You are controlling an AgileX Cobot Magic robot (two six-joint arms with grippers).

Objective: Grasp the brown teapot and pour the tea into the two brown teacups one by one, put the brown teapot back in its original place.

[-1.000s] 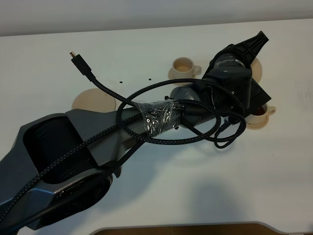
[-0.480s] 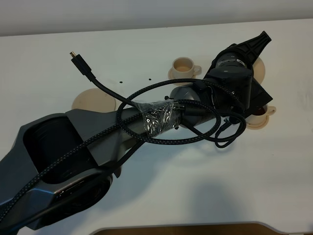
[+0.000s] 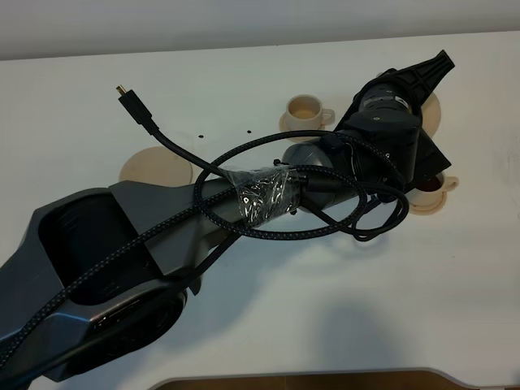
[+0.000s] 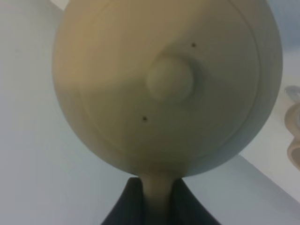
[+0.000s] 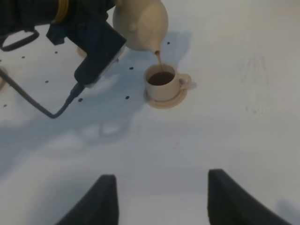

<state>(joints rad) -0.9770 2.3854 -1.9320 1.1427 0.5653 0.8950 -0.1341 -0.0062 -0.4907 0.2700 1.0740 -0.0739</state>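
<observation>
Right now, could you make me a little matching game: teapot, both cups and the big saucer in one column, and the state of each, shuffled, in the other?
Things
1. brown teapot
2. teacup under the spout
3. other teacup
4. wide saucer

States
A. bare, nothing standing on it
B. tilted in the air, pouring
C. taking in dark tea
D. pale inside, no tea showing

Pairs: 1-B, 2-C, 3-D, 4-A
</observation>
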